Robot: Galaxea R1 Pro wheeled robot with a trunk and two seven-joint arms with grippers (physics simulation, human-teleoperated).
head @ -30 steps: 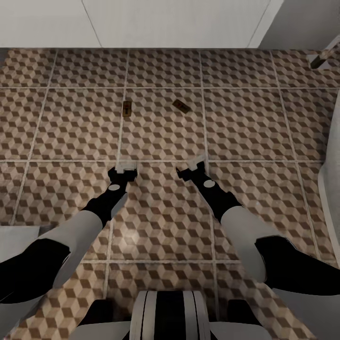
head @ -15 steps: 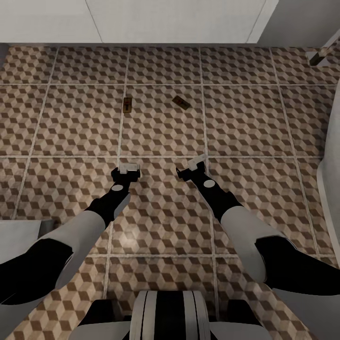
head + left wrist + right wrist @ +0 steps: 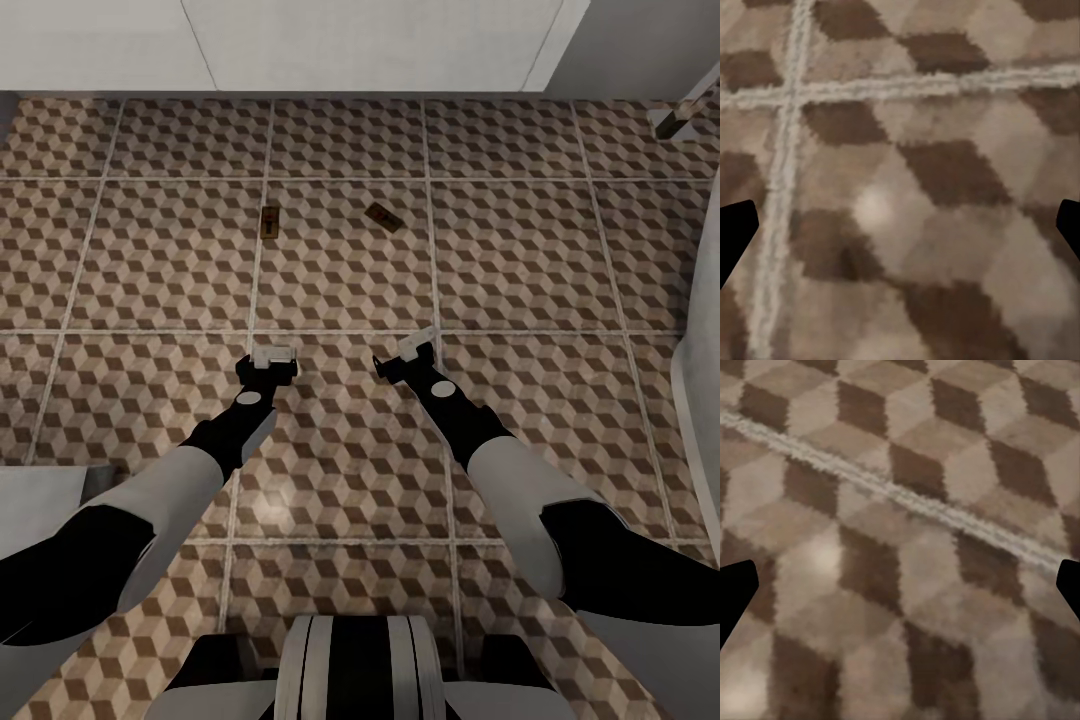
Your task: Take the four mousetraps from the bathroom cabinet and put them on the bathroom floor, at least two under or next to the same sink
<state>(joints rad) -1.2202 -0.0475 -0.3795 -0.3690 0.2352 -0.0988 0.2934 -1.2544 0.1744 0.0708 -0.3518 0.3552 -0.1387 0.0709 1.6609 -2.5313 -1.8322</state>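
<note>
Brown-and-beige cube tiles of the floor (image 3: 340, 470) lie under both arms, which reach forward and down from the trunk with elbows low. The left gripper (image 3: 272, 357) and right gripper (image 3: 405, 352) hang just above the tiles beside a grout line. In each wrist view the dark finger tips sit at opposite edges with bare tile between them, so both grippers are spread wide and hold nothing.

Beyond the grippers, two mousetraps lie flat on the floor. The left trap (image 3: 269, 222) is straight ahead of the left gripper, its long axis pointing away from the robot, just beside a grout line. The right trap (image 3: 384, 217) is ahead of the right gripper and slightly toward the left one, its long axis skewed diagonally. The two traps are near each other but apart. Each arm is the nearer to its own trap.

Farther on, a white wall panel (image 3: 370, 45) closes the view. A white curved edge (image 3: 700, 330) runs outboard of the right arm; what it belongs to cannot be told.

Judgement: two traps are down and two are left to fetch, so the coming move likely leads away from these traps. Whether they lie next to a sink cannot be confirmed from these views.
</note>
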